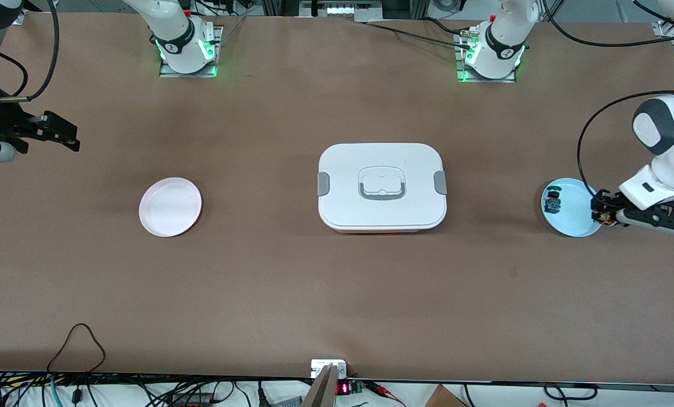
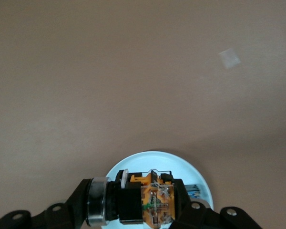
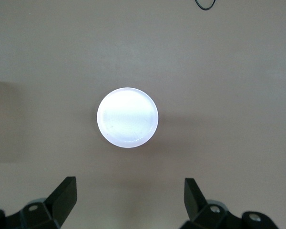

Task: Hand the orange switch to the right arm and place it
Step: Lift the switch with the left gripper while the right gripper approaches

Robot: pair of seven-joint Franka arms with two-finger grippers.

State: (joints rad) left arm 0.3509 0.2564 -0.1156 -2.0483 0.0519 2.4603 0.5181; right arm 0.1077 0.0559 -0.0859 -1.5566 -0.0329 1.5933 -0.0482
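My left gripper [image 1: 601, 211] is shut on the orange switch [image 1: 602, 218], a small black cylinder with a silver ring and orange parts. It holds the switch over the rim of the light blue plate [image 1: 574, 223] at the left arm's end of the table. In the left wrist view the switch [image 2: 152, 200] sits crosswise between the jaws of the left gripper [image 2: 138, 206], over the plate [image 2: 181, 164]. My right gripper [image 1: 68, 135] is open and empty, up in the air at the right arm's end. In the right wrist view the right gripper [image 3: 128, 193] has its jaws wide apart.
A black switch with blue-green parts [image 1: 552, 202] lies on the blue plate. A pale pink plate [image 1: 170, 206] lies toward the right arm's end and shows in the right wrist view [image 3: 127, 117]. A closed white lunch box [image 1: 382, 186] with grey latches sits mid-table.
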